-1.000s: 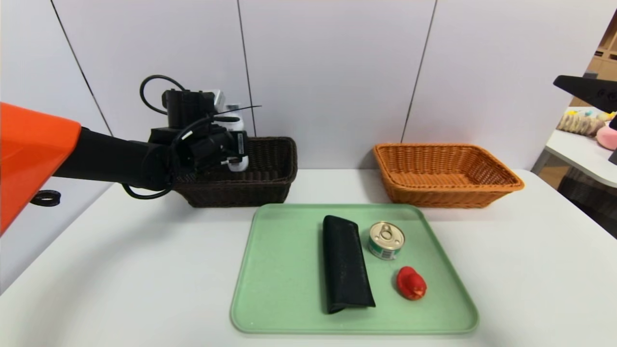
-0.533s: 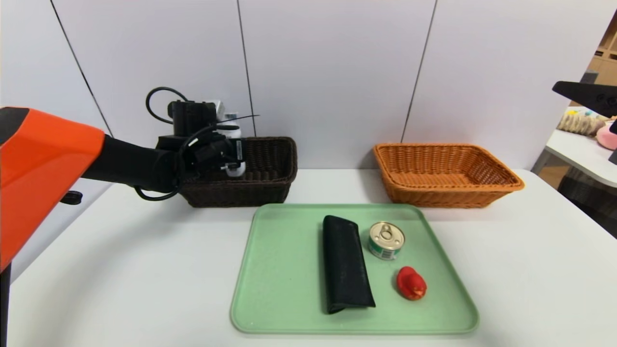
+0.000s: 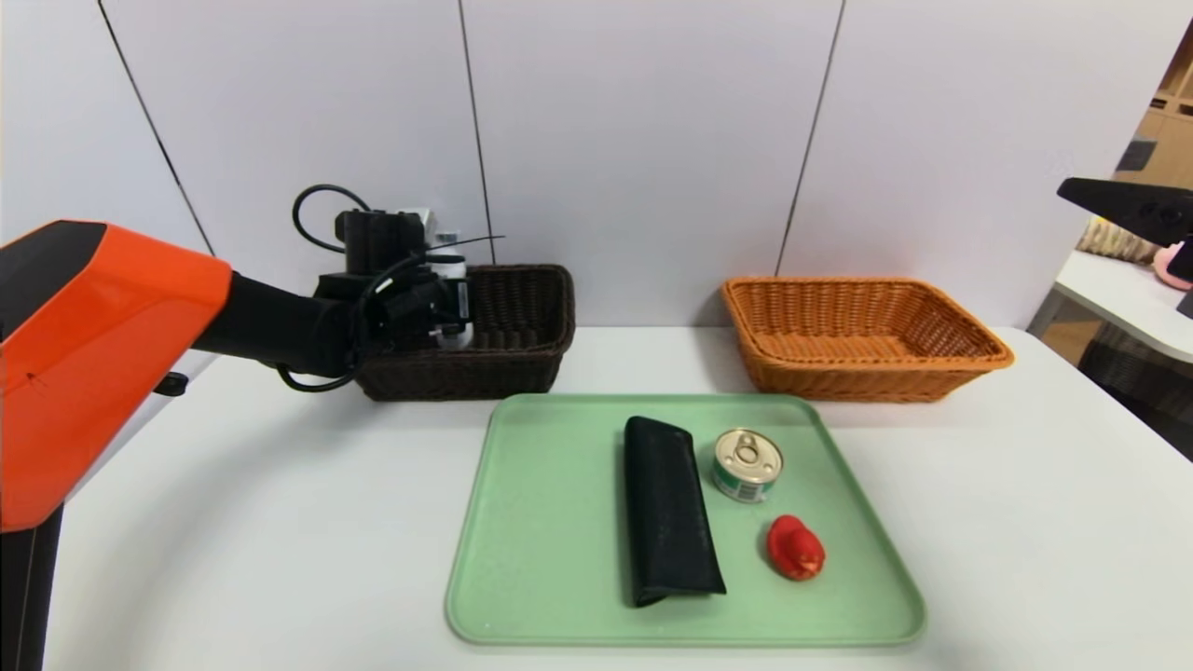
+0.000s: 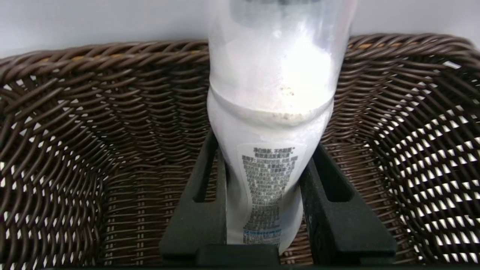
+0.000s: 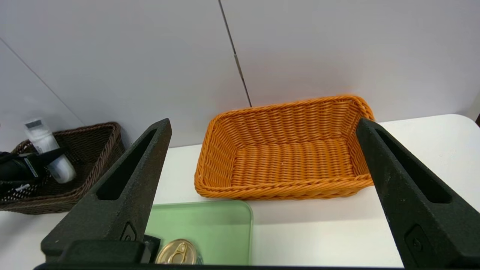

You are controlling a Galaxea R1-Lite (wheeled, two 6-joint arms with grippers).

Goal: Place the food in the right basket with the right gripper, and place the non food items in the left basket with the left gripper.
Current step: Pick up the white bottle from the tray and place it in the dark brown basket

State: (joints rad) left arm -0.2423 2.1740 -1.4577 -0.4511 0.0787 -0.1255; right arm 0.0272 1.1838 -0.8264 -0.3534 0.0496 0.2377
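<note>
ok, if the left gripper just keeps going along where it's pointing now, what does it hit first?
Probably the far wall of the dark brown basket. The left gripper, opening around the white bottle, points slightly downward into the basket, and the bottle would likely touch first. Depth to the wall is unclear.

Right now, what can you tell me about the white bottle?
The bottle is translucent white plastic with a clear cap and a printed label of small text. The left gripper is opening around its lower body, with the bottle roughly upright inside the dark basket. Whether its base touches the basket floor cannot be seen.
</note>
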